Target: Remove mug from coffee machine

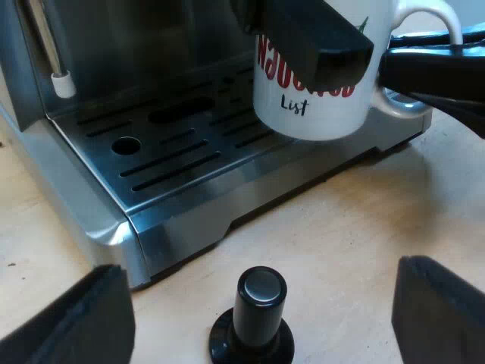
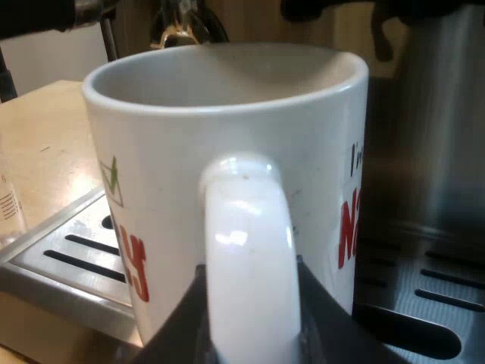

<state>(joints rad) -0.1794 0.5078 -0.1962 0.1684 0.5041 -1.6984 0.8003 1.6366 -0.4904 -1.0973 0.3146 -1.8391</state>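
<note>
The mug (image 1: 333, 114) is smooth, glossy white ceramic. The machine (image 1: 189, 205) has brushed, satin metal. The tamper (image 1: 260, 299) is shiny black with a polished top. The table (image 1: 364, 250) is pale matt wood.

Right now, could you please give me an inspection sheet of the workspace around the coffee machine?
Surface: pale wooden table under the espresso machine.
Job's things: white mug over the machine's slotted drip tray; whether it touches the tray I cannot tell.
Clutter: tamper with a black knob, upright on the table at the machine's front; measuring glass beside the tray.
Grippers: right gripper, fingers shut on the mug's handle; left gripper, fingers open, either side of the tamper and apart from it.
Cables: nothing seen.
Surroundings: nothing seen.
</note>
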